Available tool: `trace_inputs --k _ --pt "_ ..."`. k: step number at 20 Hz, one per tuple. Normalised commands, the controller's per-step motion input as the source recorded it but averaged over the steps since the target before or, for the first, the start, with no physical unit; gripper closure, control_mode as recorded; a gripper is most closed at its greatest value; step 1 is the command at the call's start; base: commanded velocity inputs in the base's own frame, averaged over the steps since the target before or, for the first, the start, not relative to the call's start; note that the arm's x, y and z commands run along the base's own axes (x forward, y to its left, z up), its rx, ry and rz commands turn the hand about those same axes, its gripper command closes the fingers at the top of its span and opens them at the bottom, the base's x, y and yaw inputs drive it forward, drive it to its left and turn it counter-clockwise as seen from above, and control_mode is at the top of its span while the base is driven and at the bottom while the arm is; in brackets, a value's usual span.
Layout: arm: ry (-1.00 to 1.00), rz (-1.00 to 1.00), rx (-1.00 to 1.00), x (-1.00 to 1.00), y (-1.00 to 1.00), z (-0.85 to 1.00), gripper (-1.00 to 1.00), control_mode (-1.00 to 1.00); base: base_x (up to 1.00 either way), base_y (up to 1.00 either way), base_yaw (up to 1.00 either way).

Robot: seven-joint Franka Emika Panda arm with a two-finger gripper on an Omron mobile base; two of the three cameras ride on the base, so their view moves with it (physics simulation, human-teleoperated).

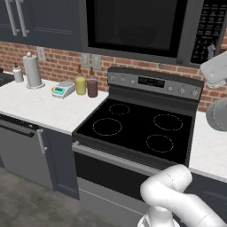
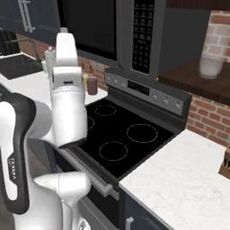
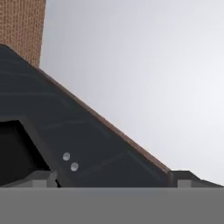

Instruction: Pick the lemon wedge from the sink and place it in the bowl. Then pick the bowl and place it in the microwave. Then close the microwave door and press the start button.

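Observation:
The microwave (image 1: 133,26) hangs above the stove, and its microwave door (image 2: 90,27) lies flush against the front, the black window dark. The black keypad strip (image 1: 208,31) runs down its right side. My white hand (image 1: 215,68) is raised in front of the keypad's lower end. My gripper (image 3: 113,179) is open with nothing between its fingertips (image 3: 43,179), facing dark panelling, a strip of brick and a pale grey surface. The black sink (image 2: 15,67) lies far to the left. The lemon wedge and the bowl are out of view.
A black cooktop (image 1: 137,126) sits below the microwave with its control panel (image 1: 153,82) behind it. On the left counter stand a paper towel roll (image 1: 32,71), a small scale (image 1: 63,90) and two cups (image 1: 86,86). A knife block (image 2: 224,164) stands at the far right.

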Motion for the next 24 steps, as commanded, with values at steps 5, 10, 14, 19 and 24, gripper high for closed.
trace_inputs --k 5,10,14,19,24 --pt "0.14 -0.5 -0.7 -0.11 0.03 0.0 -1.0 -1.0 0.0 0.0 0.0" --pt "0.37 -0.52 -0.63 -0.03 0.0 -0.04 -1.0 -1.0 0.0 0.0 0.0" --pt "0.44 -0.48 -0.5 0.07 0.23 -0.31 -1.0 -1.0 0.0 0.0 0.0" --pt "0.03 -0.39 -0.03 0.0 0.3 -0.36 -1.0 -1.0 0.0 0.0 0.0" --pt "-0.04 -0.26 0.04 0.02 0.16 -0.14 -1.0 -1.0 0.0 0.0 0.0"
